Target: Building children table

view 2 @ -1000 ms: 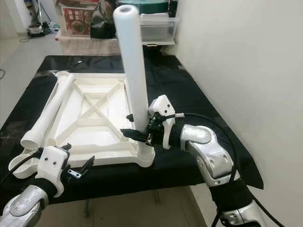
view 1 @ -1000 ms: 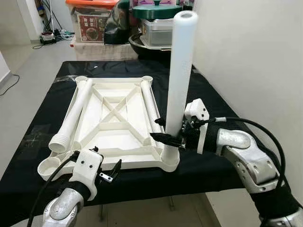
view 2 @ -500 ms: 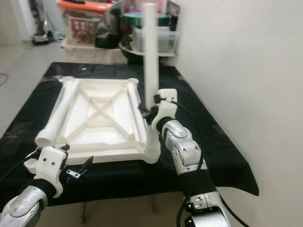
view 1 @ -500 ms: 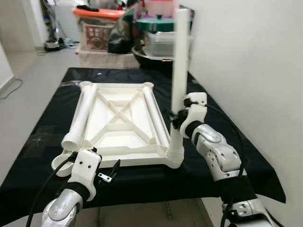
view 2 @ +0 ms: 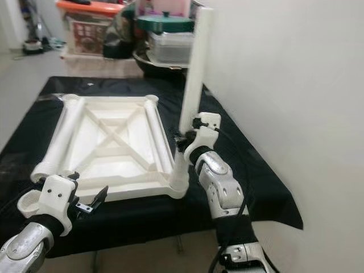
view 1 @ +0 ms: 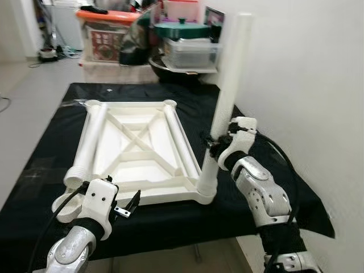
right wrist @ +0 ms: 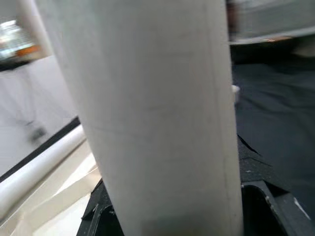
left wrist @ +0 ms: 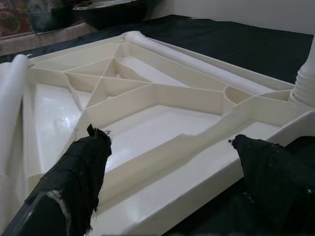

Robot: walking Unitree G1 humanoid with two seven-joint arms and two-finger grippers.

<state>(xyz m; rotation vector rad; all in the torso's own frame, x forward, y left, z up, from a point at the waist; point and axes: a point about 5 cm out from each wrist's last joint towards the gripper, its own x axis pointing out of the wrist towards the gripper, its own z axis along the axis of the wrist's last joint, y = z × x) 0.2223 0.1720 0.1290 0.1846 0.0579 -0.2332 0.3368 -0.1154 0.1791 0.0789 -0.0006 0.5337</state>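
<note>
While the white plastic tabletop (view 1: 136, 151) is lying upside down on the black cloth (view 1: 40, 170) of the work table, with its ribbed underside facing up, the right gripper (view 1: 215, 147) is clamping one white leg (view 1: 226, 96) low on its tube. This leg is standing in the near right corner socket (view 1: 206, 190) of the tabletop, and it is leaning a little toward the wall (view 1: 307, 74), not fully upright. In the right wrist view the tube (right wrist: 157, 113) is sitting between the black fingers (right wrist: 275, 206), very close to the lens.

The left gripper (view 1: 129, 206) is hovering just in front of the near edge of the tabletop, with its fingers (left wrist: 81, 172) spread apart and holding nothing. Through the left wrist view the cross ribs (left wrist: 106, 81) of the underside are showing between both fingers.

Two more legs are lying flat along the tabletop: one (view 1: 86, 145) on its left side, with the threaded end near the robot, and another (view 1: 181, 139) along its right side. Behind the table, storage boxes (view 1: 111, 34) and a green lid (view 1: 182, 27) are standing on the floor and a shelf.
</note>
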